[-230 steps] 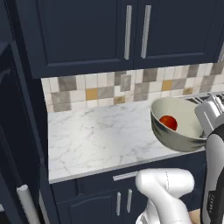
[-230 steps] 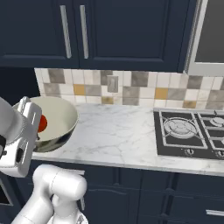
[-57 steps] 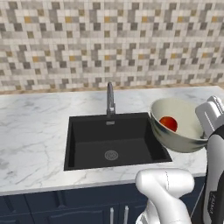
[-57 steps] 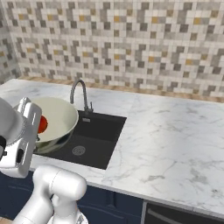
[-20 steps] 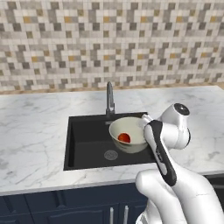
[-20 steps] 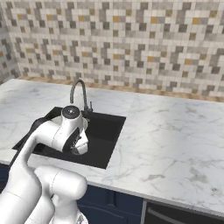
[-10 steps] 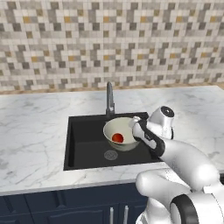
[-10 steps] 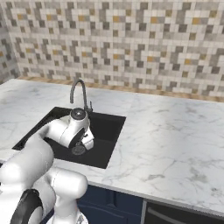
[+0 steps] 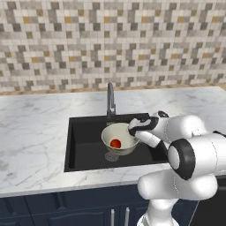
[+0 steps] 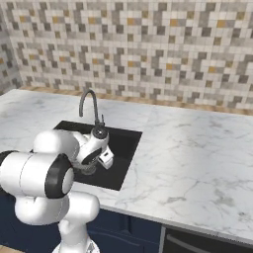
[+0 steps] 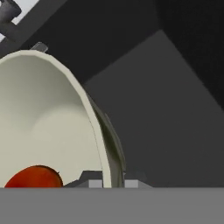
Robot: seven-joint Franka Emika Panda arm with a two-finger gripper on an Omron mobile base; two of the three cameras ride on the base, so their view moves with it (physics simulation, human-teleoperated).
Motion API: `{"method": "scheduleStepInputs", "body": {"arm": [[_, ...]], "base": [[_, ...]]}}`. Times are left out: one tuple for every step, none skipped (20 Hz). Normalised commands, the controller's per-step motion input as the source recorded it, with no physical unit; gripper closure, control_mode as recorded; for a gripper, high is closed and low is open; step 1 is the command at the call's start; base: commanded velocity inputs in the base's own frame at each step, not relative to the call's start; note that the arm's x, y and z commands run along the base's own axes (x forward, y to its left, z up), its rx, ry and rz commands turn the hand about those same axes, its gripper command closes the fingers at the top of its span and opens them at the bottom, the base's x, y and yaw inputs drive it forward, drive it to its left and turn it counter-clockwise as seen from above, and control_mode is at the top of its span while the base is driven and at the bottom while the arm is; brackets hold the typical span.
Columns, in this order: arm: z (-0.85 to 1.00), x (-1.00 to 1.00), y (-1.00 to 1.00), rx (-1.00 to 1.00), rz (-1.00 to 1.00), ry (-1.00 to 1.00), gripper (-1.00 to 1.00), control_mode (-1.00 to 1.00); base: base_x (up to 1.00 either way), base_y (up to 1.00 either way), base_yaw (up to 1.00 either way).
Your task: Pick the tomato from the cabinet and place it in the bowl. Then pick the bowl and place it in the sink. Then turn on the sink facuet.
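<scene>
The pale grey-beige bowl (image 9: pixel 120 135) hangs low inside the black sink (image 9: pixel 84 145), just over the drain, with the red tomato (image 9: pixel 115 143) lying in it. My gripper (image 9: pixel 133 131) is shut on the bowl's right rim. In the hand view the thin rim of the bowl (image 11: pixel 43 109) runs down between the two fingertips (image 11: pixel 92 183), the gripper (image 11: pixel 111 183) pinching it, and the tomato (image 11: pixel 33 177) sits at the bottom left. The grey faucet (image 9: pixel 110 101) stands upright behind the bowl. I cannot tell whether the bowl touches the basin floor. The upper cabinet is out of view.
White grey-veined marble counter (image 9: pixel 31 132) surrounds the sink (image 10: pixel 123 143), with a mosaic tile wall behind. The faucet (image 10: pixel 90 105) curves up just behind my arm in the right base view. A wide stretch of counter (image 10: pixel 197 158) lies to the right. The dark basin floor (image 11: pixel 166 109) lies beyond the bowl.
My arm has carried the bowl with the tomato a little left and lower into the basin. The grip on the rim has stayed shut.
</scene>
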Motion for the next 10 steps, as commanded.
{"method": "scheduleStepInputs", "body": {"arm": [[-0.41, 0.33, 0.09, 0.0, 0.07, 0.0, 1.0, -1.0], [-0.39, 0.29, 0.11, 0.0, 0.06, 0.0, 1.0, -1.0], [-0.36, 0.26, 0.14, 0.0, 0.04, 0.0, 1.0, -1.0], [-0.35, 0.21, 0.19, 0.0, 0.01, 0.0, 1.0, -1.0], [-0.34, 0.15, 0.24, 0.0, 0.0, 0.0, 1.0, -1.0], [-0.33, 0.15, 0.28, -0.01, 0.0, 0.0, 1.0, -1.0], [-0.33, 0.16, 0.29, -0.01, 0.0, 0.0, 1.0, -1.0], [-0.32, 0.14, 0.29, -0.01, 0.0, 0.0, 1.0, -1.0], [-0.32, 0.15, 0.3, -0.01, 0.0, 0.0, 1.0, -1.0], [-0.33, 0.19, 0.29, -0.01, 0.0, 0.0, 1.0, -1.0]], "base": [[0.0, 0.0, 0.0], [0.0, 0.0, 0.0], [0.0, 0.0, 0.0], [0.0, 0.0, 0.0], [0.0, 0.0, 0.0], [0.0, 0.0, 0.0], [0.0, 0.0, 0.0], [0.0, 0.0, 0.0], [0.0, 0.0, 0.0], [0.0, 0.0, 0.0]]}}
